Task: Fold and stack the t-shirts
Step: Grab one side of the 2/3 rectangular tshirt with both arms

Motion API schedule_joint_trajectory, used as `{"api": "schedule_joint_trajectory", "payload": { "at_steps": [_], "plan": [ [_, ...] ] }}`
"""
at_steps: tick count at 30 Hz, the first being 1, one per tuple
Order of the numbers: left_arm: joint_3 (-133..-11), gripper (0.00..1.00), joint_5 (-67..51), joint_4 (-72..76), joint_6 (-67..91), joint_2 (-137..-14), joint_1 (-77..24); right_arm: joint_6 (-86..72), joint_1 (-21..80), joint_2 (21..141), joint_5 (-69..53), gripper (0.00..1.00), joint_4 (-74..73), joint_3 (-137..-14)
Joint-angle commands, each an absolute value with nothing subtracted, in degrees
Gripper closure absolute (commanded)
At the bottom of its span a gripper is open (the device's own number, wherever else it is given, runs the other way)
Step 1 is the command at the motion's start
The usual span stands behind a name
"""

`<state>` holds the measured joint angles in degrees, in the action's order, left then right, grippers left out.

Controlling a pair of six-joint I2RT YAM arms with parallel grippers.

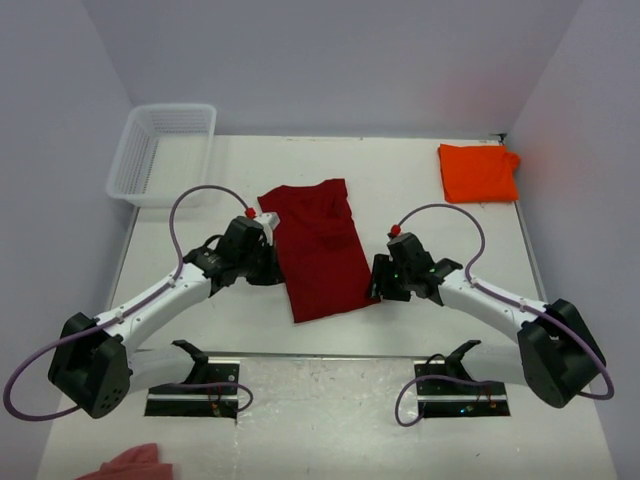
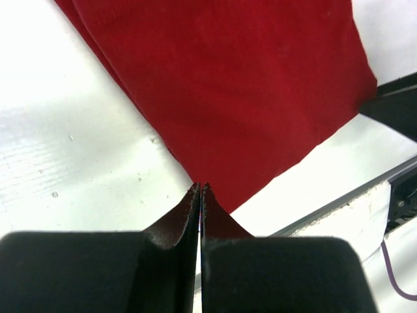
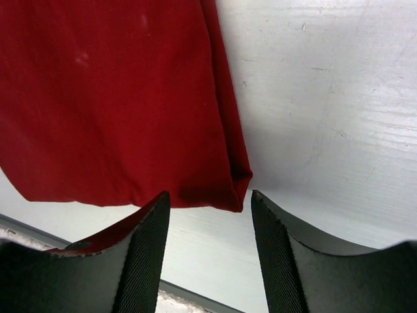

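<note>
A dark crimson t-shirt [image 1: 320, 250] lies flat mid-table as a long folded strip, collar end toward the back. The orange t-shirt [image 1: 478, 172] rests folded at the back right. My left gripper [image 1: 276, 262] is at the red shirt's left edge; in the left wrist view it [image 2: 201, 189] is shut with no cloth between its tips, and the red shirt [image 2: 228, 85] spreads just ahead. My right gripper [image 1: 376, 280] is by the near right corner. In the right wrist view it [image 3: 208, 195] is open, and the red shirt's [image 3: 111, 98] corner sits just beyond its fingertips.
A white mesh basket [image 1: 160, 155] stands at the back left corner. A pale pink cloth scrap [image 1: 135, 463] lies at the near left, in front of the arm bases. The table's near edge and a metal rail run just below the red shirt.
</note>
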<state>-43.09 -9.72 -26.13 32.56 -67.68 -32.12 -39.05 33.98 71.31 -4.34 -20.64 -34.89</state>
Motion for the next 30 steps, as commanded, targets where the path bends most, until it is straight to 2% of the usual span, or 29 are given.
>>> {"api": "schedule_joint_trajectory", "payload": {
  "at_steps": [1,4,23,25,29,30],
  "plan": [
    [-41.40,1.00,-10.37,-26.01,34.28,-65.92,-32.96,-42.01,33.75,71.98,-5.71,0.48,-17.14,-33.49],
    [-40.43,1.00,-10.55,-26.10,34.45,-64.95,-33.13,-43.68,33.75,71.98,-5.80,0.53,-15.56,-31.73],
    [-37.00,1.00,-11.16,-27.33,34.98,-63.02,-33.84,-46.75,33.75,71.98,-2.38,0.55,-15.29,-30.50],
    [-36.39,1.00,-10.99,-27.33,35.33,-63.02,-33.84,-46.85,33.75,72.51,-2.11,0.60,-15.38,-30.76],
    [-35.07,1.00,-9.49,-28.30,37.09,-62.67,-33.93,-47.11,33.75,73.56,-2.37,0.95,-15.03,-30.94],
    [-34.46,0.97,-9.32,-28.47,37.70,-62.67,-33.93,-47.11,33.75,73.74,-3.59,1.00,-14.25,-30.59]
  ]
}}
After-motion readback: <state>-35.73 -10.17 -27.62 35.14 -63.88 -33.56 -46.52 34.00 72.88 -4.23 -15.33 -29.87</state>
